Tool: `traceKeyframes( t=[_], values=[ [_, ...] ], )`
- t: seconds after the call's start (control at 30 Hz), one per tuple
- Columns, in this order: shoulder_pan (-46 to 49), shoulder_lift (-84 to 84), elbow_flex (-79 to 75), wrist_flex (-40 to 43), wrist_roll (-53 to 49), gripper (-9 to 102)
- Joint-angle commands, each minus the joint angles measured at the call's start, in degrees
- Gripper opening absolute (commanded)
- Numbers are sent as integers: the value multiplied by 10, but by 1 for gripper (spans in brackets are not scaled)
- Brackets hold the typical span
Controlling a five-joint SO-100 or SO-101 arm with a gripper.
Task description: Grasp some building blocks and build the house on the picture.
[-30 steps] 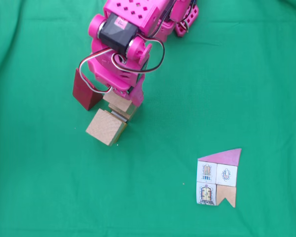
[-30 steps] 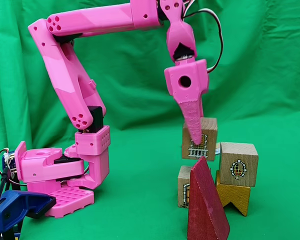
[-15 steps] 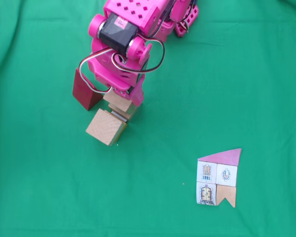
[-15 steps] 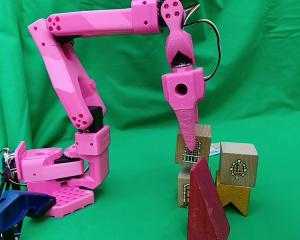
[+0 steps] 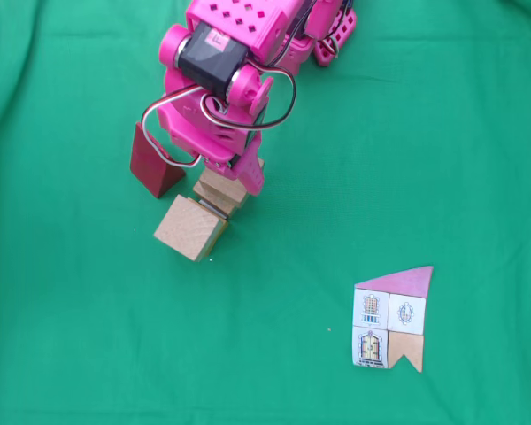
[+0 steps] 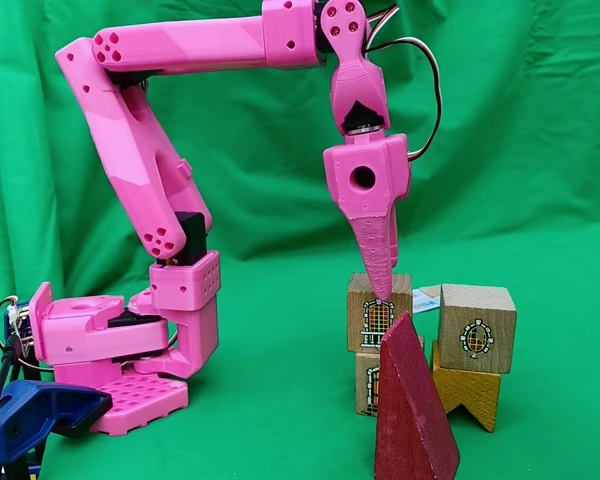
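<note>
The window cube point(image 6: 378, 313) was hanging tilted above the stack a second ago; it now sits level on the lower cube point(image 6: 369, 384), squarely seated as far as the side fixed view shows. A second stack stands just beside it: a cube point(image 6: 477, 314) on a notched yellow block point(image 6: 467, 391). The red wedge point(image 6: 412, 411) stands apart in front, not yet set as roof. Two columns appear to be complete, matching the paper house point(image 5: 392, 319) lying well away on the green table point(image 5: 442, 133). The gripper point(image 6: 379, 285) points straight down from a high, folded arm, fingers at the cube's top edge. Whether they grip it or have let go cannot be told.
</note>
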State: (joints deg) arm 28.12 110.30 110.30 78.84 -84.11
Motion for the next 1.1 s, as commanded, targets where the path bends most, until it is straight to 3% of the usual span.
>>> traceKeyframes(
  t=[0.0, 1.07],
  values=[
    [1, 8, -3, -4, -3, 34],
    [27, 77, -6, -4, 6, 34]
  ],
)
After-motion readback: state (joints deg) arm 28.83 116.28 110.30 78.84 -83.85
